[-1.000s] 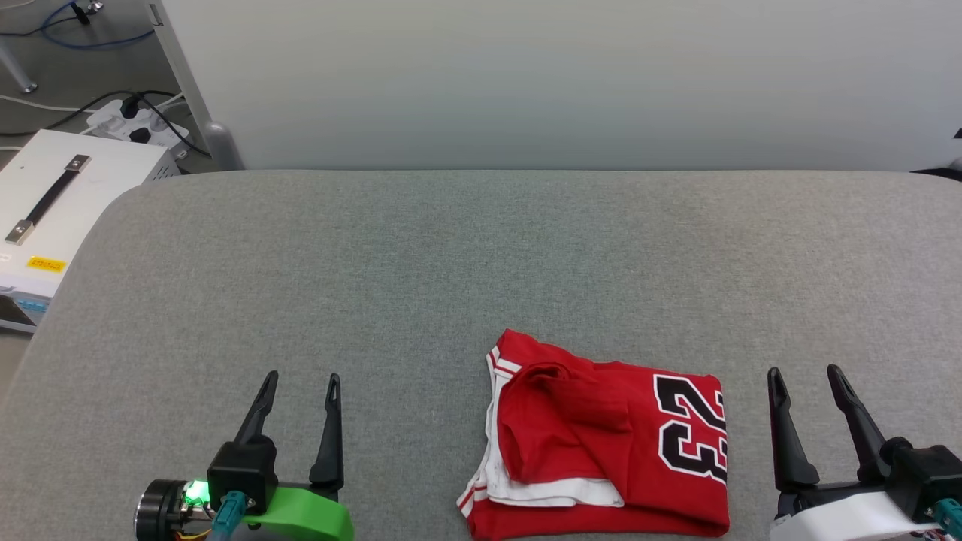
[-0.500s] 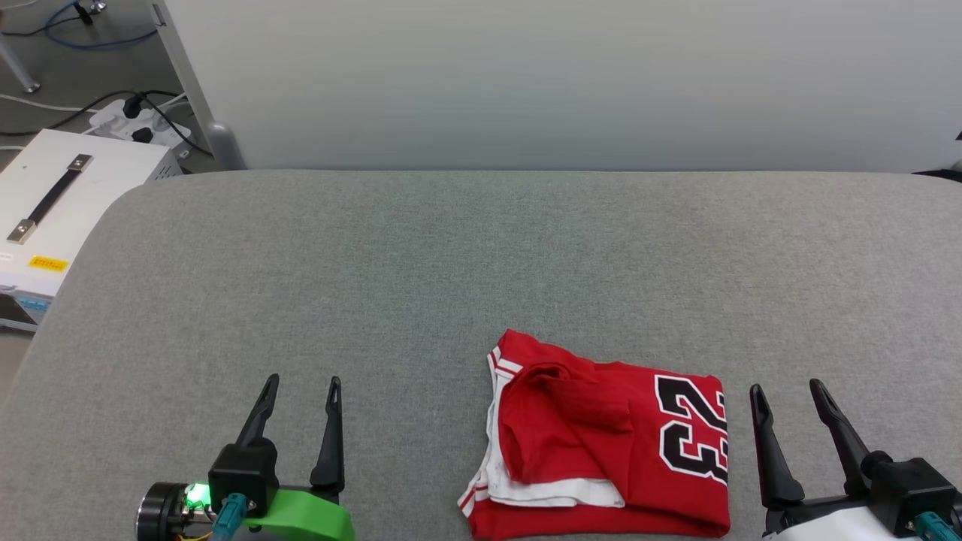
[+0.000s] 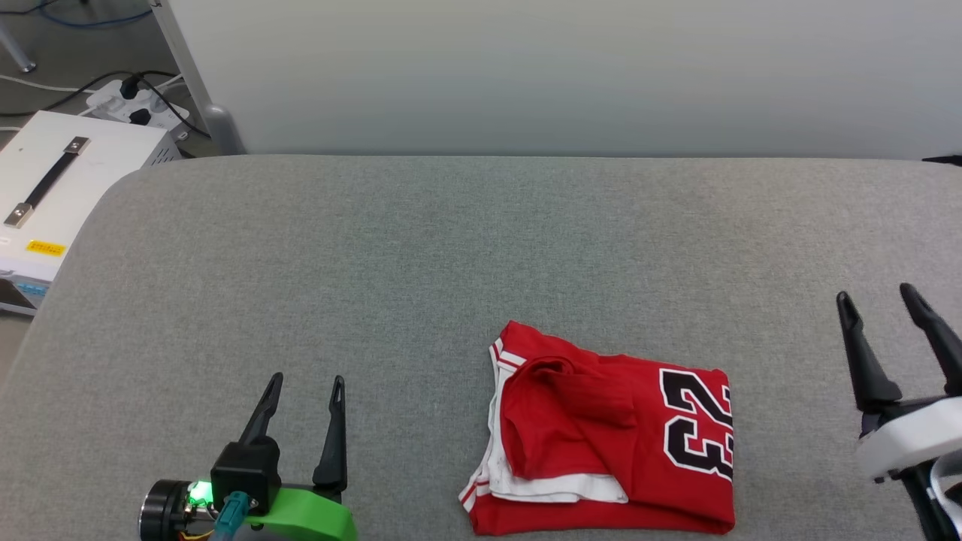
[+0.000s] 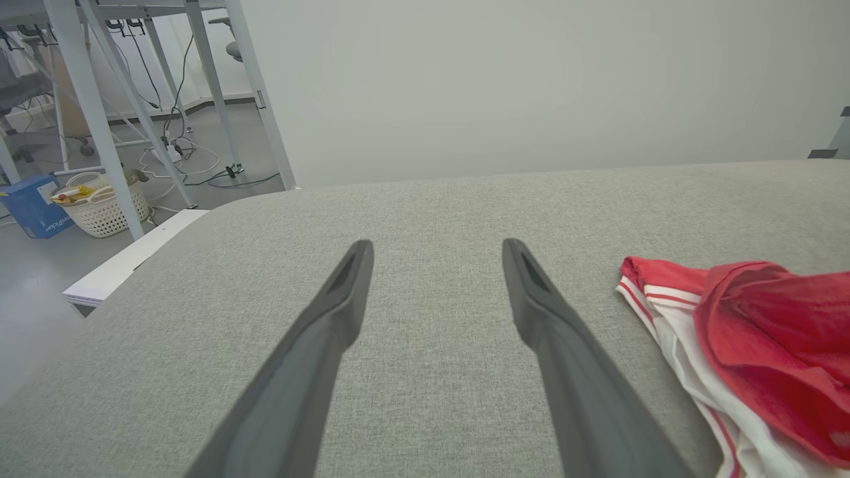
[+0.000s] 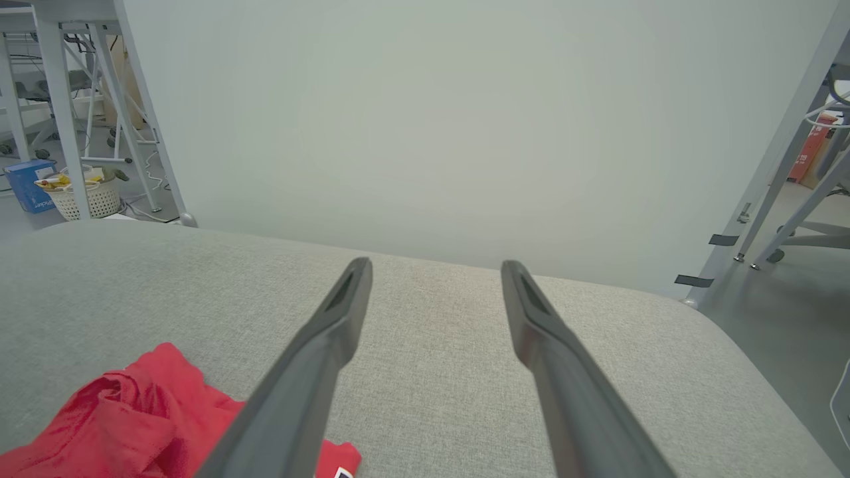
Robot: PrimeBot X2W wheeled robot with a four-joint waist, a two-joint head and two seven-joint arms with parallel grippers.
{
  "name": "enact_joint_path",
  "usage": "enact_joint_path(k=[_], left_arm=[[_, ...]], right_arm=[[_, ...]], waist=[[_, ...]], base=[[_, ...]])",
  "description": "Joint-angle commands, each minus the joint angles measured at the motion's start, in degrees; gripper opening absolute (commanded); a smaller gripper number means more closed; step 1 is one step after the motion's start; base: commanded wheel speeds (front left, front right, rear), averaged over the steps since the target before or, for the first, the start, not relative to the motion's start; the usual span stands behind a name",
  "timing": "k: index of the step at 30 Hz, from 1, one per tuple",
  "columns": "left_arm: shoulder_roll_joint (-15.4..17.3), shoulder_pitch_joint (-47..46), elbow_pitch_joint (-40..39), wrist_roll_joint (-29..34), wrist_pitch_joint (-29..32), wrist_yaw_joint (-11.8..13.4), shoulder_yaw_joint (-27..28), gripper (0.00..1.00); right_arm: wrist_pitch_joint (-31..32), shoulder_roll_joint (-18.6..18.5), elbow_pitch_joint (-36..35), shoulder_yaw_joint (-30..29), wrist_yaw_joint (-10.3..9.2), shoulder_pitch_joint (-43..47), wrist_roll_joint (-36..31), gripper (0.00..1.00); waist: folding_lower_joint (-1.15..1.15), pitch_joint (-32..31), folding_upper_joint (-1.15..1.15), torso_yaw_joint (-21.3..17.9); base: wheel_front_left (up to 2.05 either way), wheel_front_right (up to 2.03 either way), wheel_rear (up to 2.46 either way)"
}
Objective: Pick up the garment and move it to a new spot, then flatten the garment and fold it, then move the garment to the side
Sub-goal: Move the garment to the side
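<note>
left claw (image 3: pixel 307 378) wide, empty | right claw (image 3: pixel 875 291) wide, empty | garment (image 3: pixel 594 443) folded, long axis left-right

head: above, looking down on grey surface (image 3: pixel 451 248) | wrists: low, forward, near it | shared: garment (image 3: pixel 601 443)

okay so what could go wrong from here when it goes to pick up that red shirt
1. The shirt lies bunched in loose layers, so a pinch may catch just the top fold, and it could unfurl unevenly when lifted.
2. The left gripper and right gripper stand open, apart from it, one on each side. Coming in low, a finger might push the shirt across the cloth-covered table instead of gripping it.
</note>
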Motion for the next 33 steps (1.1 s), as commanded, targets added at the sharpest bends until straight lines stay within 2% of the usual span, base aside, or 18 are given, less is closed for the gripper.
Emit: enact_joint_path(k=[1,6,9,12,17,23,33], left_arm=[[-0.2,-0.7,0.0,0.2,-0.3,-0.3,0.0,1.0],[-0.2,-1.8,-0.1,0.2,-0.3,-0.5,-0.1,1.0],[-0.3,-2.3,-0.1,0.2,-0.3,-0.4,-0.2,1.0],[-0.4,-2.8,-0.2,0.2,-0.3,-0.4,-0.4,1.0],[-0.6,-3.8,-0.2,0.1,-0.3,-0.5,-0.8,1.0],[-0.7,-5.4,-0.1,0.2,-0.3,-0.7,-1.3,1.0],[-0.9,-7.3,0.1,0.1,-0.3,-0.9,-1.8,1.0]], right_arm=[[2.4,-1.8,-0.5,0.5,-0.05,-1.6,2.7,1.0],[15.6,-10.1,-1.5,3.7,-0.05,-4.4,13.7,1.0],[23.6,-13.1,-1.2,5.2,-0.05,-4.8,19.8,1.0],[30.7,-14.3,-0.5,5.9,-0.05,-4.8,26.0,1.0],[39.7,-13.8,2.2,6.8,-0.05,-3.6,33.9,1.0],[44.2,-12.4,6.8,8.7,-0.05,-3.3,38.0,1.0],[42.7,-8.9,14.2,15.9,-0.05,-7.9,41.5,1.0]], waist=[[0.0,0.5,0.0,0.3],[0.0,1.9,0.0,1.0],[0.0,2.7,0.0,1.4],[0.0,3.5,0.0,1.8],[0.0,5.0,0.0,2.6],[0.0,7.1,0.0,3.9],[0.0,9.8,0.0,5.4]], base=[[0.0,0.0,0.0],[0.0,0.0,0.0],[0.0,0.0,0.0],[0.0,0.0,0.0],[0.0,0.0,0.0],[0.0,0.0,0.0],[0.0,0.0,0.0]])
